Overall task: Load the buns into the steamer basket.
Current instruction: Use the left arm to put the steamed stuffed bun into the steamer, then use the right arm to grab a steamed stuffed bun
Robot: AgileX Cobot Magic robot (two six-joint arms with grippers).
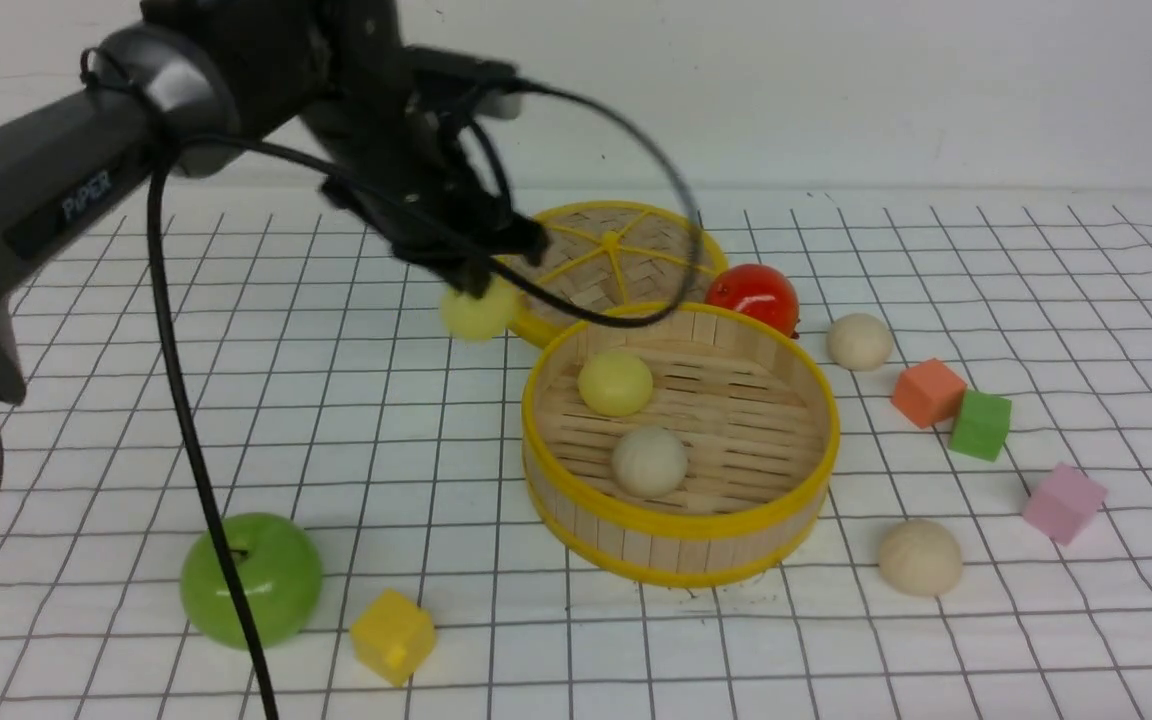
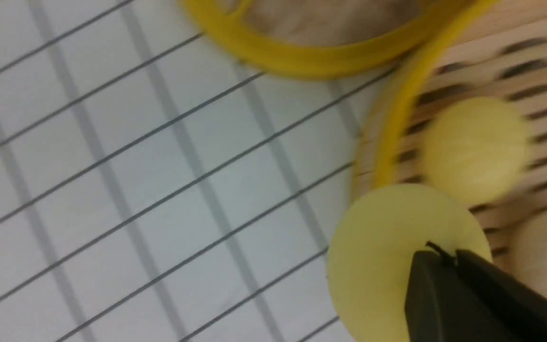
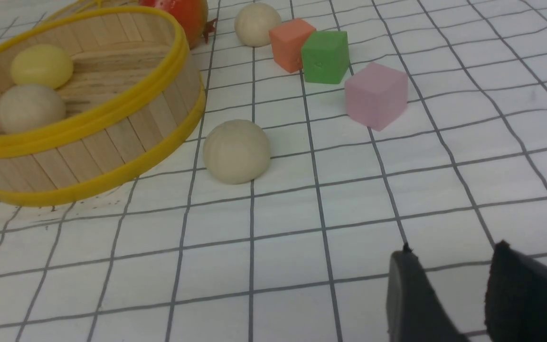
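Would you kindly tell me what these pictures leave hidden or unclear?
Front view: where the left tool meets the pale yellow bun, smeared by blur.
Left wrist view: the lid, blurred and cut off by the top edge.
Right wrist view: the red ball, cut off by the top edge.

Reaches in from 9 o'clock with left arm (image 1: 36, 200), wrist tipped down; pinches a pale yellow bun (image 1: 476, 312) in left gripper (image 1: 481, 282). Holds right gripper (image 3: 449, 259) low, fingers (image 3: 411, 294) parted, nothing between.
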